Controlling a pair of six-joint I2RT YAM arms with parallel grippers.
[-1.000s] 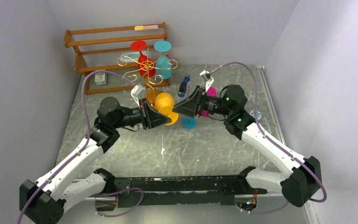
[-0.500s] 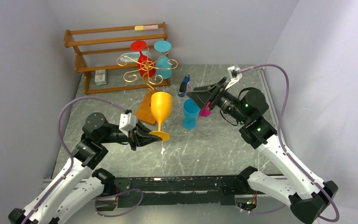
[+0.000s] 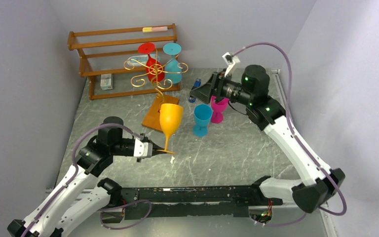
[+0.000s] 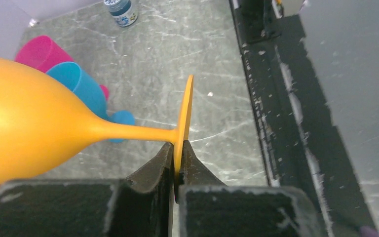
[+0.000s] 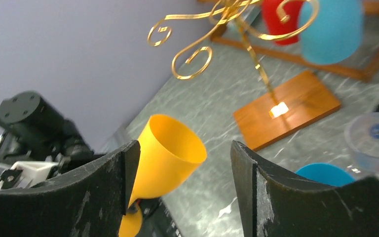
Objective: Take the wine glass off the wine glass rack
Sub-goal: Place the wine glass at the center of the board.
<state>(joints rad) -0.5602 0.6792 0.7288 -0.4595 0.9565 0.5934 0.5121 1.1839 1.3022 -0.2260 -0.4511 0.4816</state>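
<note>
Grey tabletop (image 3: 227, 153) with a gold wine glass rack (image 3: 153, 116) at the back. An orange wine glass (image 3: 170, 121) is upright in front of its base, foot pinched by the closed left end effector (image 3: 159, 151). The right end effector (image 3: 201, 93) gapes, empty.

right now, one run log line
left gripper: shut on orange wine glass | right gripper: open | glass: off wine glass rack
</note>
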